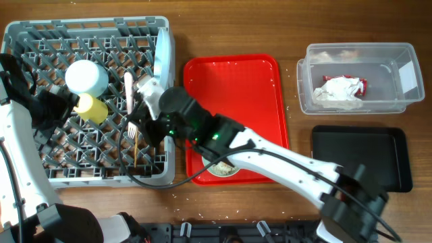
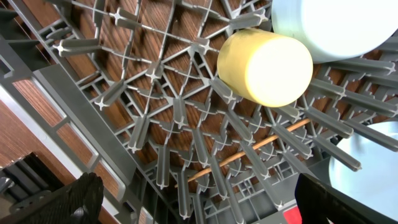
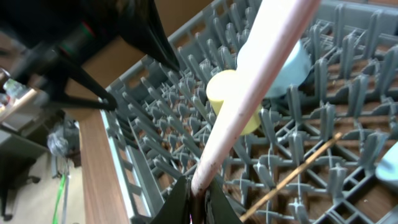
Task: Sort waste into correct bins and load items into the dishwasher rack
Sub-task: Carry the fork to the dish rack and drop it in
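White fork [image 3: 249, 93] is gripped at one end in the clenched right pincer [image 3: 194, 200]. Its length is run out over the dishwasher rack [image 1: 40, 34], presumably to be lowered between the pegs. The tine end is pinched. In overhead the fork is seen just right of the yellow cup [image 1: 91, 108], with a chopstick [image 1: 135, 147] already laid in the lattice below it. Left pincer [image 2: 199, 190] is held released, nothing between its fingers [image 2: 81, 198], low over the rack beside the cup, likely kept out of the right arm's way. One blue bowl [image 1: 86, 76] seems set mouth-down for draining. The plate [image 1: 162, 57] is stood on edge by the rack wall. The second bowl [image 1: 221, 169], crumbs inside, is left on the red tray [image 1: 229, 81] on the bench. Wrapper [image 1: 361, 82] and napkin [image 1: 337, 91] are sorted into the clear tub [image 1: 405, 50].
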Robot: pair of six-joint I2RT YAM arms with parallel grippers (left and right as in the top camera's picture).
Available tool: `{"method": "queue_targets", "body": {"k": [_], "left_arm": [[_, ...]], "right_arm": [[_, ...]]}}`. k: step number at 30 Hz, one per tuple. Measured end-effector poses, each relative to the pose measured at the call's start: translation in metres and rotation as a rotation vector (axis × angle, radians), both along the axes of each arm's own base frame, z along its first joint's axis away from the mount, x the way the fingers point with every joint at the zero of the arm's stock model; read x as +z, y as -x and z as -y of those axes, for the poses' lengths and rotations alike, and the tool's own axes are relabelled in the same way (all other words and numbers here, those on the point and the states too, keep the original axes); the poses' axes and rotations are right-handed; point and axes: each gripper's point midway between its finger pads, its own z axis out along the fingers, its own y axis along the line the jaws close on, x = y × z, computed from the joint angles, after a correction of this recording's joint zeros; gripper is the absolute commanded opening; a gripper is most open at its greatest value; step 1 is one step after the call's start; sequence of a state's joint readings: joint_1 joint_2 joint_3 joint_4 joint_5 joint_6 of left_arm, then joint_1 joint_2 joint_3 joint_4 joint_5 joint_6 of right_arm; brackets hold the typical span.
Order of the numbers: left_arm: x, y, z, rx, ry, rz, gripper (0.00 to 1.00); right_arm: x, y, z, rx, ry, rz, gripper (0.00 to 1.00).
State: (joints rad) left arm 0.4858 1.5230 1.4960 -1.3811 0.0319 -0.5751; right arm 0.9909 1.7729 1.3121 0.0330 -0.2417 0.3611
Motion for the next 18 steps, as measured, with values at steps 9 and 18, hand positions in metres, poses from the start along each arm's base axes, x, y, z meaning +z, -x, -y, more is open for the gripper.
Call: {"method": "queue_targets", "body": {"k": [9, 18], "left_arm": [[0.000, 0.000, 0.000, 0.000, 0.000, 0.000, 1.00], [0.000, 0.000, 0.000, 0.000, 0.001, -0.001, 1.00]], "right_arm": [[-0.031, -0.018, -0.012, -0.088, -0.015, -0.062, 0.95], [0.035, -0.031, 0.055, -0.292, 0.023, -0.015, 1.00]]}}
